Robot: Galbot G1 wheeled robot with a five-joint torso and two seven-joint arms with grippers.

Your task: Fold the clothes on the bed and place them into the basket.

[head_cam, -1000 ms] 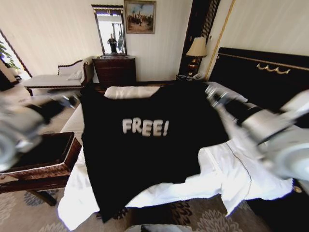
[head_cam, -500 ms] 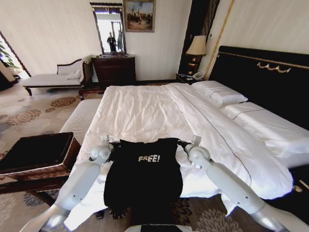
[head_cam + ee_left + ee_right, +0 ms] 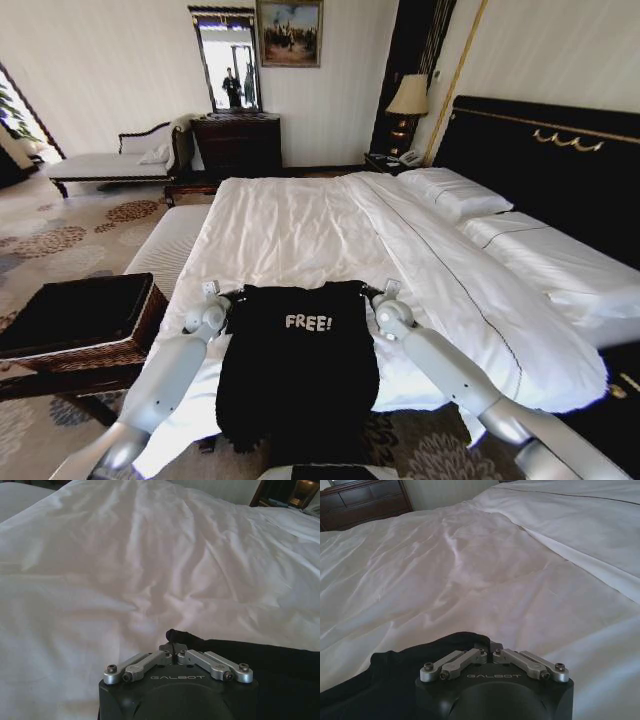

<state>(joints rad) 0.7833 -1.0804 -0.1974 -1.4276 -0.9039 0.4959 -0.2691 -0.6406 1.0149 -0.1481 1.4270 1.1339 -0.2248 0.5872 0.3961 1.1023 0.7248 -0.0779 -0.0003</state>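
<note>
- Clothes [image 3: 300, 375]: one black top with white "FREE!" lettering, spread flat at the 6 o'clock side edge of the bed [image 3: 330, 235], its lower part hanging over the edge.
- Left gripper [image 3: 212, 292], at 9 o'clock of the top, is clamped on the top's left shoulder corner.
- Right gripper [image 3: 388, 291], at 3 o'clock of the top, is pinched closed on the opposite shoulder corner.
- Basket [image 3: 85, 325], brown wicker with dark lining, sits beside the bed at 9 o'clock.

black top [image 3: 300, 365] with white lettering, white bed [image 3: 300, 230], brown basket [image 3: 150, 315]
</note>
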